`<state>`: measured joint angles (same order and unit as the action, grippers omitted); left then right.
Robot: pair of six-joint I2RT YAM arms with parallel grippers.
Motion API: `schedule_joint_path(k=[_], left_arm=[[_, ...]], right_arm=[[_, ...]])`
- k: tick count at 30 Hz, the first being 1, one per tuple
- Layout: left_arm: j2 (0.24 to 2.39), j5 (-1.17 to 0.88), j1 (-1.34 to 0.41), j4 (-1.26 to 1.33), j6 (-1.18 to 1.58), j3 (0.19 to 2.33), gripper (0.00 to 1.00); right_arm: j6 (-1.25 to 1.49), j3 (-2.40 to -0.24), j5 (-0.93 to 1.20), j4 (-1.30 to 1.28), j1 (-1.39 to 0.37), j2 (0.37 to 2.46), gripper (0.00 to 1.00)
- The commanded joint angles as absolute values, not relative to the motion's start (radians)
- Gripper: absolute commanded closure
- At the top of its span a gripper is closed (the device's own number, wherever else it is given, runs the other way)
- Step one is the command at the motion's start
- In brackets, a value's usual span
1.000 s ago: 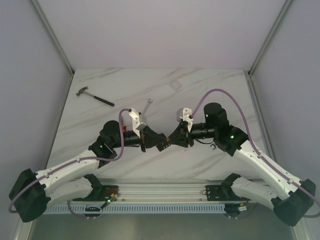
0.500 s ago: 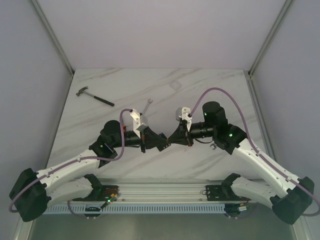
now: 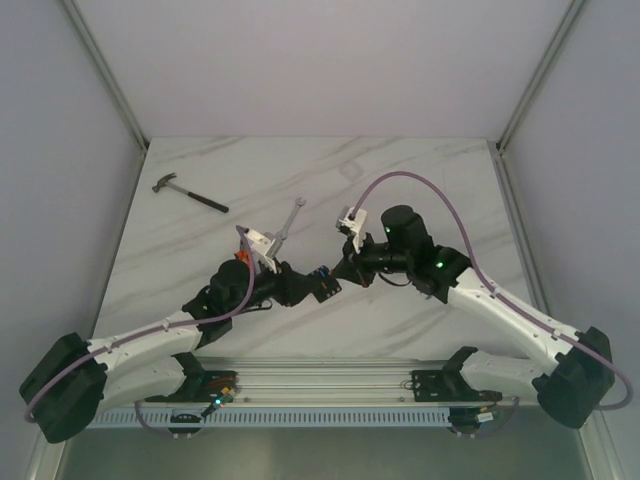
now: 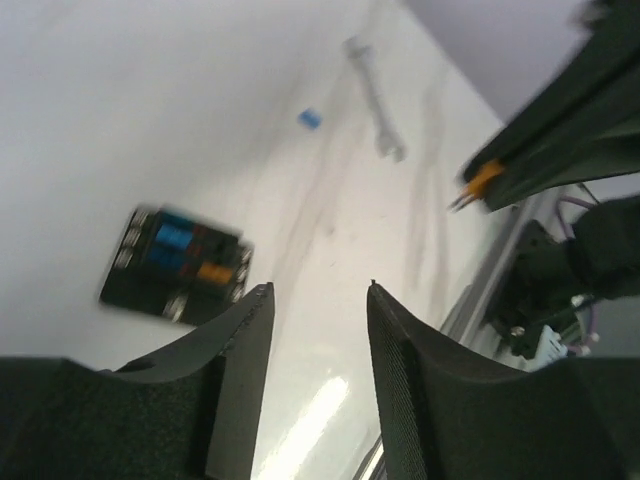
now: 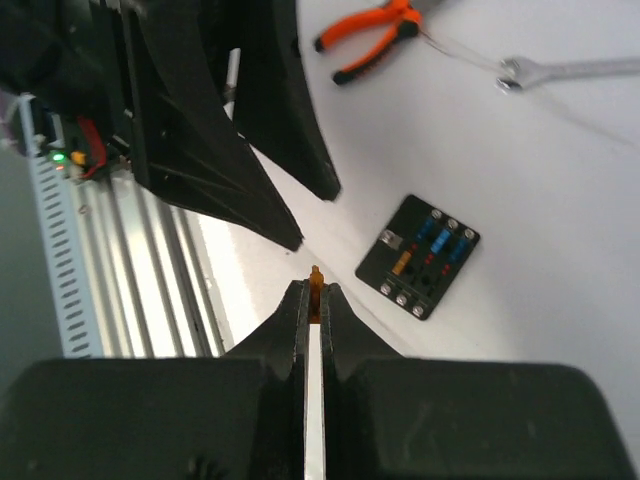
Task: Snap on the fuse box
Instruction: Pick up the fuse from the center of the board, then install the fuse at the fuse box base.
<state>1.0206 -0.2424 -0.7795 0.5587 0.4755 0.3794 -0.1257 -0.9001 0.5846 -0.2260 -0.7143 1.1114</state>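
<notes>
The fuse box (image 5: 418, 256) lies flat on the white table, a small black block with blue and amber fuses in its slots. It shows blurred in the left wrist view (image 4: 175, 265), just left of my left fingers. My right gripper (image 5: 316, 290) is shut on a small amber fuse (image 5: 316, 279) and hovers above the table, slightly to the right of the box. My left gripper (image 4: 320, 290) is open with nothing between its fingers. In the top view the two grippers, left (image 3: 322, 287) and right (image 3: 347, 268), are close together at mid-table.
A hammer (image 3: 190, 193) lies at the far left. A wrench (image 5: 570, 70) and orange-handled pliers (image 5: 375, 40) lie beyond the box. A loose blue fuse (image 4: 310, 118) sits near the wrench (image 4: 375, 100). The rail with the arm bases (image 3: 320, 385) runs along the near edge.
The left gripper has opened and its arm has swung lower and to the left. The right arm has shifted left and away from the rail, its gripper now shut.
</notes>
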Motion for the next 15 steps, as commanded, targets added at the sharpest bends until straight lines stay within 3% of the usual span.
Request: schedule_joint_path(k=[1, 7, 15], left_arm=[[1.027, -0.022, -0.765, 0.604, 0.706, 0.286, 0.47], [1.101, 0.061, -0.751, 0.565, 0.812, 0.305, 0.39], [1.291, 0.039, -0.734, 0.523, 0.916, 0.379, 0.44]], right_arm=[[-0.020, -0.864, 0.313, -0.185, -0.763, 1.151, 1.00], [0.033, -0.829, 0.090, -0.138, -0.842, 1.242, 1.00], [0.088, -0.820, -0.091, -0.055, -0.919, 1.386, 1.00]])
